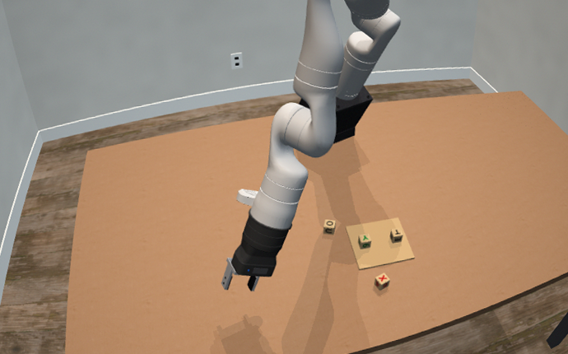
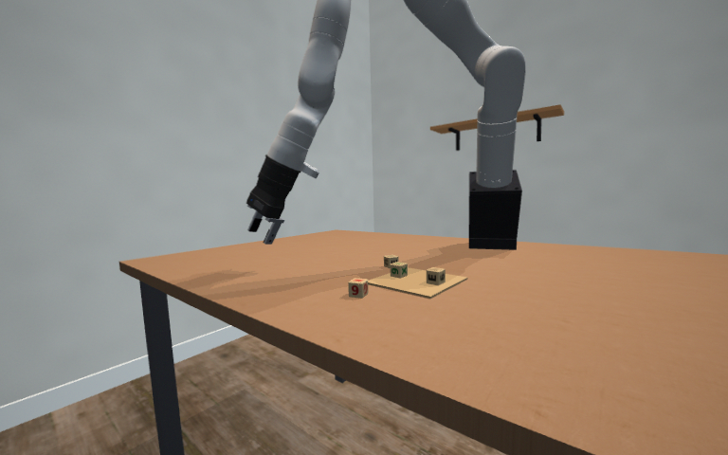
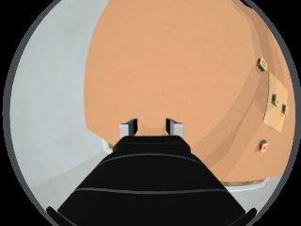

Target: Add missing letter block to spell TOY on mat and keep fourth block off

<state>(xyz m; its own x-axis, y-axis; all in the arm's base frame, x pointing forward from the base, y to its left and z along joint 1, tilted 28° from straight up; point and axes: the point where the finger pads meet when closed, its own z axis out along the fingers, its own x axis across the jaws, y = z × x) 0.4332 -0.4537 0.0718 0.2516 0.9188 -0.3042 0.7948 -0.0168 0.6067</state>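
Note:
A tan mat (image 1: pixel 379 243) lies on the table right of centre. On it stand a block with a green Y on top (image 1: pixel 364 241) and a block with a black T on top (image 1: pixel 395 235), with a gap between them. A block with a black O on top (image 1: pixel 329 226) stands on the table just off the mat's left edge. A block with a red X on top (image 1: pixel 381 281) stands on the table in front of the mat. My gripper (image 1: pixel 239 281) is open and empty, high above the table, well left of the blocks. It also shows in the side view (image 2: pixel 263 227).
The arm's black base (image 1: pixel 346 114) stands at the table's far side behind the mat. In the wrist view the mat (image 3: pixel 277 108) and blocks sit small at the far right. A wall shelf (image 2: pixel 496 118) hangs behind the base.

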